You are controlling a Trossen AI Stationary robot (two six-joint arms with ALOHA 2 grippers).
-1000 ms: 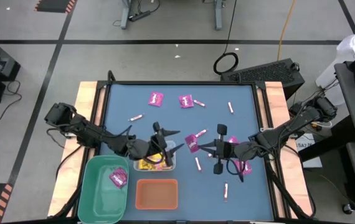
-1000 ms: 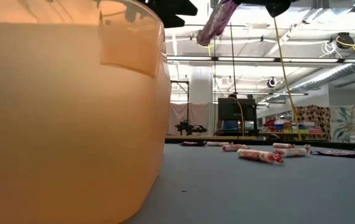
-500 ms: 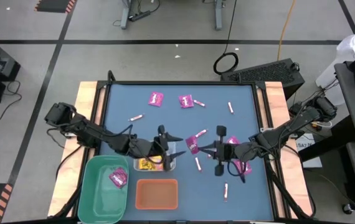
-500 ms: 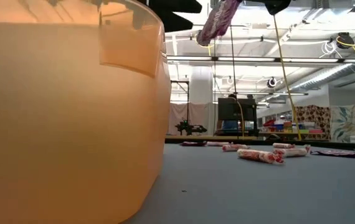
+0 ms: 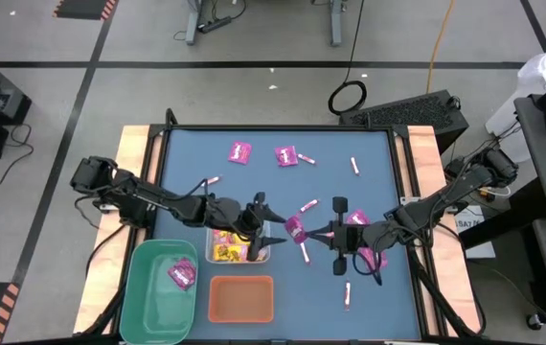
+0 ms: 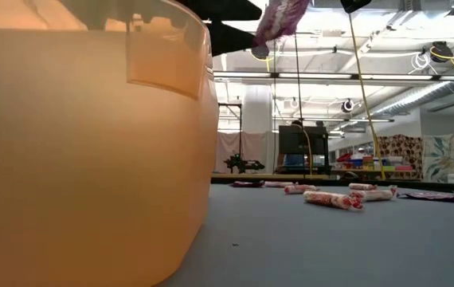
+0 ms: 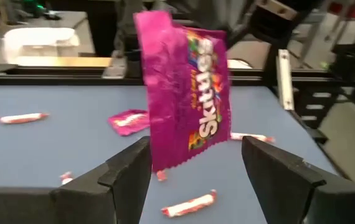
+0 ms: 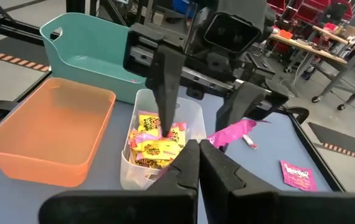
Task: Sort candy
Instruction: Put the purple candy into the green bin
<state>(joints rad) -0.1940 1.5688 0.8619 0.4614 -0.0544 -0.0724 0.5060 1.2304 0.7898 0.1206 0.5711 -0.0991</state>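
Blue table point(image 5: 369, 287) still holds most candy: sticks, magenta packets. Right gripper point(image 5: 304, 233) pinches a magenta packet point(image 5: 294, 228) midair; left gripper point(image 5: 265, 230) wide, flanking it. Yellows in clear bin point(image 5: 261, 255), prob. one magenta in green bin point(image 5: 148, 287); orange bin point(image 5: 240, 299) empty.

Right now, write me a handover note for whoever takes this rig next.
Right hand: shut on a magenta packet, held up mid-table.
Left hand: open, fingers either side of that packet, over the clear bin.
Done: yellow packets in the clear bin; one magenta packet in the green bin.
Left: orange bin empty; pink-and-white sticks and other magenta packets lie loose on the table.
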